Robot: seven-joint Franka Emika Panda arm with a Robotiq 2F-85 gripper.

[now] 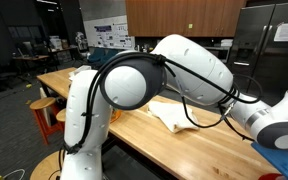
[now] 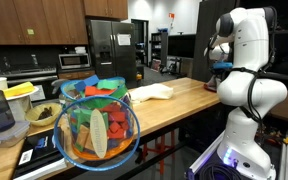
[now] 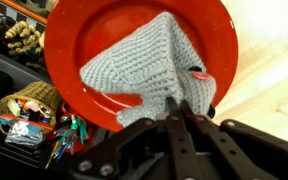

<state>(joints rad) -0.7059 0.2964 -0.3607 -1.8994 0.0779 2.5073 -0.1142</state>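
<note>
A grey knitted cloth (image 3: 139,65) lay across a red plate (image 3: 84,40) in the wrist view, covering the dish from its centre to about 5 o'clock. The gripper (image 3: 177,108) was fully closed, its fingers pinching the cloth's near edge at 6 o'clock. Pale wooden tabletop (image 3: 269,70) showed at 3 o'clock of the plate, and a jumble of colourful oddments (image 3: 34,120) sat at 8 o'clock. In both exterior views, a light towel (image 1: 174,115) (image 2: 149,93) lay on the long table.
</note>
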